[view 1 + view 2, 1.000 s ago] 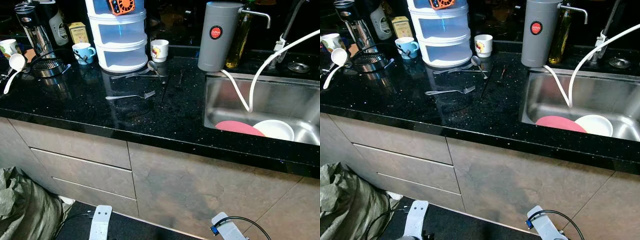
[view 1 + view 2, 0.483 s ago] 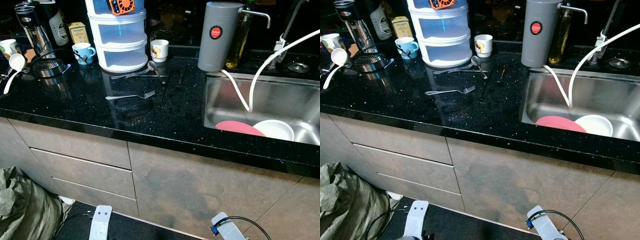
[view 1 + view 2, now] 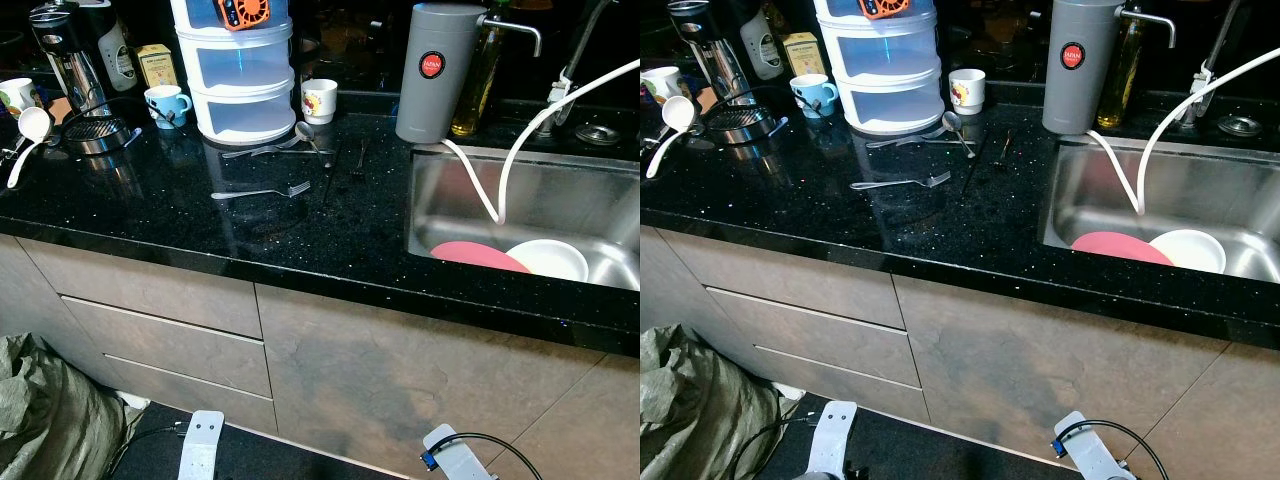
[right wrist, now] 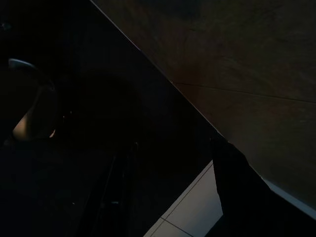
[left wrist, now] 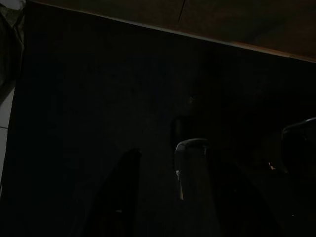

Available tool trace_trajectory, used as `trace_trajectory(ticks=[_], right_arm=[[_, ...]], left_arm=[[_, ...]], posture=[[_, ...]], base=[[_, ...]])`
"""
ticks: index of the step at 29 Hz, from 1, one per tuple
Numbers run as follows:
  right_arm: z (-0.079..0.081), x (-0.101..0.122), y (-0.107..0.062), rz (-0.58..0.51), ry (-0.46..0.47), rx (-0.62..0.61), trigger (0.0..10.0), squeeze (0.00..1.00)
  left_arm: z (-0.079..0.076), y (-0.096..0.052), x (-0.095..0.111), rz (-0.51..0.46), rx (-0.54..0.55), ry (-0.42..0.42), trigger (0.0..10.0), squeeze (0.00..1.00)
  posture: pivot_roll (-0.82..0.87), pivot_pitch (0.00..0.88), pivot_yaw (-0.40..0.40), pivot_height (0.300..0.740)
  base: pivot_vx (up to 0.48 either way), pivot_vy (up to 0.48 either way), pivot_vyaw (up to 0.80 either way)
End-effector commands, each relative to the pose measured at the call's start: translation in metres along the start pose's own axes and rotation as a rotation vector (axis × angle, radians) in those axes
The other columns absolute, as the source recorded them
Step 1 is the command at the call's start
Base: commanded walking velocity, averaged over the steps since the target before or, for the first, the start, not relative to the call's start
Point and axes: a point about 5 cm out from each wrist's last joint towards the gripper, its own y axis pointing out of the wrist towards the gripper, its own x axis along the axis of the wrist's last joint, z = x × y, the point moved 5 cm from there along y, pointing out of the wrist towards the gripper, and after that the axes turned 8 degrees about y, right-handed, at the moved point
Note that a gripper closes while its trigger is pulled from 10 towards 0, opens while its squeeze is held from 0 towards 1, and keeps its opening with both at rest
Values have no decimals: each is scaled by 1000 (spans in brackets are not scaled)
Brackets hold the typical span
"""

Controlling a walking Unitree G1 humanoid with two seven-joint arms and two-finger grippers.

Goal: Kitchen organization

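Observation:
A silver fork (image 3: 262, 191) lies alone on the black stone counter (image 3: 150, 215). More cutlery (image 3: 283, 147), among it a spoon (image 3: 305, 131) and dark chopsticks (image 3: 357, 158), lies in front of a white three-drawer unit (image 3: 243, 80). In the steel sink (image 3: 455, 210) sit a pink plate (image 3: 478, 256) and a white bowl (image 3: 548, 260). Both arms hang low in front of the cabinets. In the dark left wrist view, my left gripper (image 5: 163, 148) is open over the floor. My right gripper (image 4: 173, 145) is also open, holding nothing.
A blue mug (image 3: 165, 104), a white mug (image 3: 319, 100), a coffee machine (image 3: 62, 50), a white ladle (image 3: 27, 135), a grey water filter (image 3: 433, 70) with a white hose (image 3: 520, 150) and an oil bottle (image 3: 478, 75) stand along the back. Drawers (image 3: 160, 330) sit below; a green sack (image 3: 50, 420) lies on the floor.

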Motion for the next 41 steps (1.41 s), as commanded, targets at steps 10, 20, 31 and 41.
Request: trace_trajectory(ticks=[10,20,31,41], right_arm=[[-4,-1,-2,-48,322,-93,10000,0],[-9,-15,-5,-28,630,-228,10000,0],[-100,8,-17,-225,748,-202,10000,0],[-54,54,-36,-456,466,423,10000,0]], left_arm=[[3,0,-2,13,8,5,10000,0],[5,-1,-3,17,11,6,10000,0],[4,-1,-4,21,6,1,10000,0],[4,-1,-4,22,5,4,10000,0]], posture=[[-131,0,48,740],[-107,0,45,740],[-113,0,49,740],[-111,0,50,740]], base=[[0,0,0],[0,0,0],[0,0,0],[0,0,0]])
